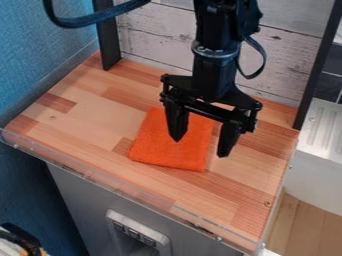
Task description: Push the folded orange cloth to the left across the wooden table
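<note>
My open tool (pixel 200 148) hangs over an orange cloth (pixel 157 149)

I have my tool pointing down over the worktop (pixel 90 122), its two black fingers (pixel 176 120) spread wide apart, with nothing held between them. In the camera view, one fingertip shows against the orange cloth, while the other shows against bare wood just past the cloth's right edge. I cannot tell how high my fingertips are above the surface, or whether either one touches anything.

The cloth lies flat near the middle of the worktop, roughly square, one corner pointing toward the front. Part of its far side is hidden behind me.

The worktop is made of wooden strips in light and reddish tones, and a clear strip (pixel 127 187) runs along its front edge. Behind me stands a panel of pale, weathered planks (pixel 157 37), with a dark post (pixel 107 37) at the left and another (pixel 316 65) at the right. A blue wall (pixel 37 62) rises on the left, and a thick black cable (pixel 90 20) loops near the top. Below the front edge is a grey cabinet front (pixel 80 195) with a silver fitting (pixel 137 229); at the right sits a white ribbed piece (pixel 324 127).
</note>
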Tool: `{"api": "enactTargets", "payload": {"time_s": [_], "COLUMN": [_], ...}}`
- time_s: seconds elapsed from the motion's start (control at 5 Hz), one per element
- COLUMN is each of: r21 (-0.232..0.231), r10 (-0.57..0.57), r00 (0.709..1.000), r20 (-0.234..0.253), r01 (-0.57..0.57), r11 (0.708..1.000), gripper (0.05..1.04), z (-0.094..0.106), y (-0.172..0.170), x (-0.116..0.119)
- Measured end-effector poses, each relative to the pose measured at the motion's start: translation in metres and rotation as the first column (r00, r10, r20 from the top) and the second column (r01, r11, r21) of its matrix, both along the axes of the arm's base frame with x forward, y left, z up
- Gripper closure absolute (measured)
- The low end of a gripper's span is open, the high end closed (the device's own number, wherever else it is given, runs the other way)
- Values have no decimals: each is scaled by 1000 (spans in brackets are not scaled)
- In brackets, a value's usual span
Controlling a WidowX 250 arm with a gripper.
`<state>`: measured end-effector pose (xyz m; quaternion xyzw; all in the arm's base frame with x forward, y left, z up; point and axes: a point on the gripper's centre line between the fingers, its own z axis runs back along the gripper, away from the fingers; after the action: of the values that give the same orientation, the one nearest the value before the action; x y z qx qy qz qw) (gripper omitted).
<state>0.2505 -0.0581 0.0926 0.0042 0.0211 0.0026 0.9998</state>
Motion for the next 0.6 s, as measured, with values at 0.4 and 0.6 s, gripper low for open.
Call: {"api": "enactTargets", "payload": {"time_s": [0.4,0.6], "r21": [-7,-5], "r10": [-141,-251], "r00": [990,968], "r20": [-4,18], "r01": [141,251], "r11": [990,968], "gripper": [85,85], "z": [-3,-7], "y": [-11,-25], "x": [14,27]}}
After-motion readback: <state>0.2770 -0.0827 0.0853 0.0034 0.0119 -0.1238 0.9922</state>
